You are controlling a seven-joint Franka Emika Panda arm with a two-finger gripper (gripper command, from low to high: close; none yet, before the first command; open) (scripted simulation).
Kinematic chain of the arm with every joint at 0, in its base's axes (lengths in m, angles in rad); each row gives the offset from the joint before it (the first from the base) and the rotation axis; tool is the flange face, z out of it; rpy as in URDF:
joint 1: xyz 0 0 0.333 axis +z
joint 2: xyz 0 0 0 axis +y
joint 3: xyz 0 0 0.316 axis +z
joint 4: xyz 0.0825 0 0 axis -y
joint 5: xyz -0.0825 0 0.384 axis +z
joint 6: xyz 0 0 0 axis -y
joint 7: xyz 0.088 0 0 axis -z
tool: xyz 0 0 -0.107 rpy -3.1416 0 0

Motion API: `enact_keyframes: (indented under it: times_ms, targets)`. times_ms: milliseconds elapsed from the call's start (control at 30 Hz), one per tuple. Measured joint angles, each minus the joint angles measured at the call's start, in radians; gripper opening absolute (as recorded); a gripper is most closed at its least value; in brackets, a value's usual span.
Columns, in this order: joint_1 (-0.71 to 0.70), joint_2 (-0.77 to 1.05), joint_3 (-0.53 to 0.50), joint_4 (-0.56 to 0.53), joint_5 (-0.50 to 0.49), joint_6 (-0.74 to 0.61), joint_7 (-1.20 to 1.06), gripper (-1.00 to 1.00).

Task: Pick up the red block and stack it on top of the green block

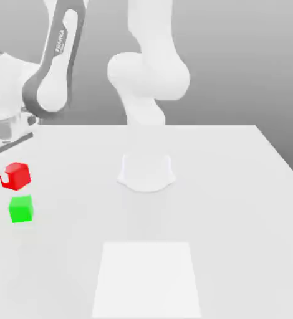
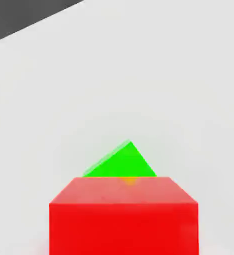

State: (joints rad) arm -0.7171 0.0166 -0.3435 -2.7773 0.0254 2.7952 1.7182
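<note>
The red block (image 1: 19, 174) hangs off the table at the exterior view's left, just above the green block (image 1: 21, 209). My gripper (image 1: 13, 178) reaches down from the white hand above it and is shut on the red block. One white finger covers the cube's lower left corner. The green block rests on the table (image 1: 236, 199), a small gap below the red one. In the hand view the red block (image 2: 123, 219) is close up, and a corner of the green block (image 2: 120, 163) shows beyond its top edge.
The arm's white base (image 1: 146, 171) stands mid-table, with its links rising behind it. A paler square patch (image 1: 148, 280) lies on the table near the front edge. The table's right edge runs diagonally at the exterior view's right.
</note>
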Motion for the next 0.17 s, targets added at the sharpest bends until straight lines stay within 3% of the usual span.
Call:
enact_keyframes:
  times_ms: [67, 100, 167]
  targets:
    - [-0.017, 0.073, 0.034, 0.004, 0.080, 0.064, -0.057, -1.00]
    - [-0.022, 0.093, 0.043, 0.005, 0.102, 0.082, -0.072, 1.00]
    - [-0.022, 0.093, 0.043, 0.005, 0.102, 0.082, -0.072, 1.00]
